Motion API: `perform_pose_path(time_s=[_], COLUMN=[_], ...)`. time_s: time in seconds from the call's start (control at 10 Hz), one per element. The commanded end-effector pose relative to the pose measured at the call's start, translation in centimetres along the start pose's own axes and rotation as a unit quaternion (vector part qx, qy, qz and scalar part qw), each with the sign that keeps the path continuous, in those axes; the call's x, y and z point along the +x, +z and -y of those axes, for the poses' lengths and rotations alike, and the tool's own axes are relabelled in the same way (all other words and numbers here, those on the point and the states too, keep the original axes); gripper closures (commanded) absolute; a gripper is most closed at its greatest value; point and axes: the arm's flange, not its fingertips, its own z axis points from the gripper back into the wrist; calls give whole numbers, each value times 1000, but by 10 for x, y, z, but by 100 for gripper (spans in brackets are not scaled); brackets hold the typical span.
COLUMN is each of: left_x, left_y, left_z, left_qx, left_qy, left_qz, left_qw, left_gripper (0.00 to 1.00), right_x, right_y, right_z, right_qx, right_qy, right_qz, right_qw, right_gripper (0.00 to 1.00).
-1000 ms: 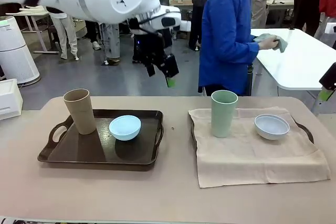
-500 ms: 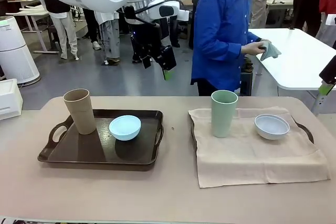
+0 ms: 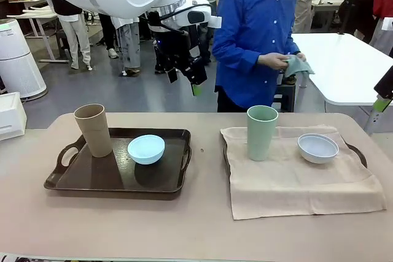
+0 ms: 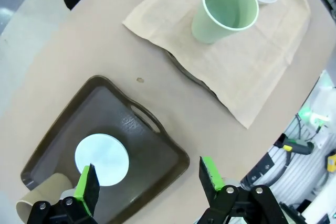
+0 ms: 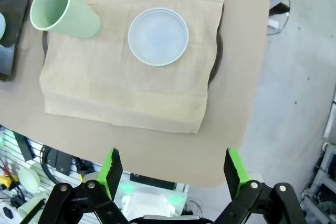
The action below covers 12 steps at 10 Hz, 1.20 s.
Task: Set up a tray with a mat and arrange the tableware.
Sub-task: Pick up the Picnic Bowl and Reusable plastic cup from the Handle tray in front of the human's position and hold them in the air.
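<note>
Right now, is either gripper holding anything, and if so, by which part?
Nothing is held. The left gripper and the right gripper are both open and empty, up in the air.

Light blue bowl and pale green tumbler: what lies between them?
Front view, from light blue bowl to pale green tumbler: the right handle of the tray, a bare strip of table with a small speck, then the left edge of the beige mat.

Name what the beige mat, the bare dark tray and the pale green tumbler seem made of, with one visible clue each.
Beige mat: woven cloth, perhaps linen or cotton; matte, with soft creases.
Bare dark tray: probably moulded plastic, semi-gloss; a faint sheen and cut-out handles.
Pale green tumbler: likely matte plastic or a fibre composite; even colour, no glare.
</note>
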Motion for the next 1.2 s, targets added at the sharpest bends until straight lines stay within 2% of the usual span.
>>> perform_pose_path(time_s=[0.0,0.3,0.6,0.8,0.9,1.1], left_x=[-1,0,-86,-129,-147,-191], left_y=[3,0,30,41,43,54], left_z=[-1,0,-46,-76,-91,-124], left_qx=[-5,0,-68,-86,-75,-63], left_qy=[-4,0,85,133,165,227], left_qz=[6,0,5,-6,-17,-17], left_qw=[1000,1000,994,987,983,972], left_gripper=[0,0,0,0,0,0], right_x=[0,0,-10,-6,-6,-12], right_y=[-3,0,-9,-8,-4,2], right_z=[0,0,20,35,43,65], right_qx=[-3,0,51,129,165,263], right_qy=[1,0,-15,-53,-67,-93], right_qz=[-3,0,-19,-38,-38,-15], right_qw=[1000,1000,998,990,983,960], right_gripper=[0,0,0,0,0,0])
